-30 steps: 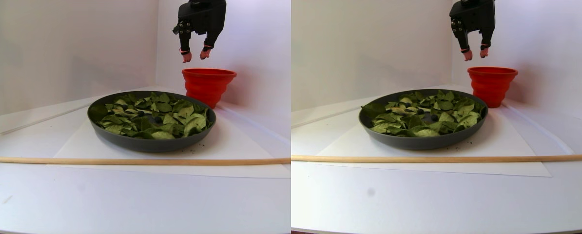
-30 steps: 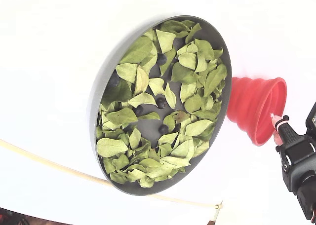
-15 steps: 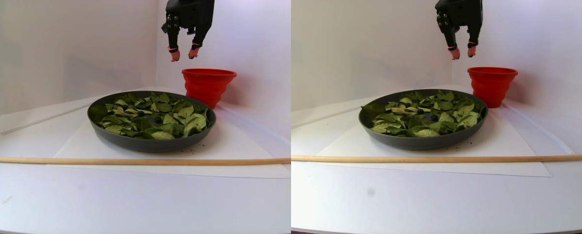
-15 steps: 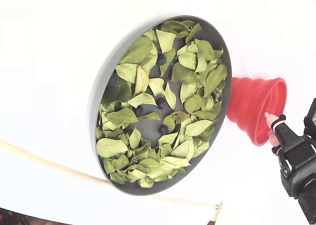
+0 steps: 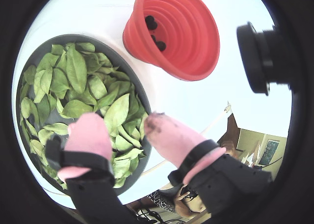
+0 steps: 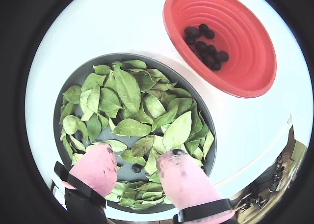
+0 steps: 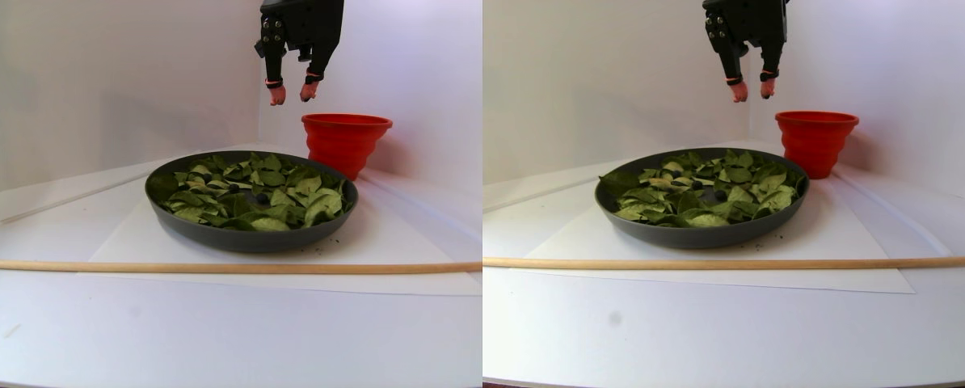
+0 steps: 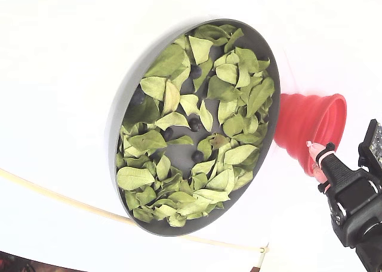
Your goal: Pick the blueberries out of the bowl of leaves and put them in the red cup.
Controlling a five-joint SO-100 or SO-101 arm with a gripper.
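Note:
The dark grey bowl (image 8: 113, 124) (image 7: 250, 236) is full of green leaves (image 8: 167, 60) (image 6: 127, 86). Several blueberries (image 8: 194, 124) (image 7: 263, 197) lie among them, one (image 6: 136, 168) showing between my fingers in a wrist view. The red cup (image 7: 345, 141) (image 8: 310, 129) stands just past the bowl and holds several blueberries (image 6: 203, 44) (image 5: 151, 23). My gripper (image 7: 290, 91) (image 6: 139, 155) (image 5: 125, 130) hangs high in the air, open and empty. It is over the bowl's edge on the cup's side. In the fixed view it (image 8: 315, 158) is beside the cup's rim.
A thin wooden stick (image 7: 208, 267) (image 8: 59, 200) lies across the table in front of the bowl. A white paper sheet (image 7: 369, 242) lies under the bowl. White walls close in behind the cup. A black camera housing (image 5: 265, 57) juts into a wrist view.
The gripper has moved left in the stereo pair view, from over the red cup toward the bowl. It stays open and empty.

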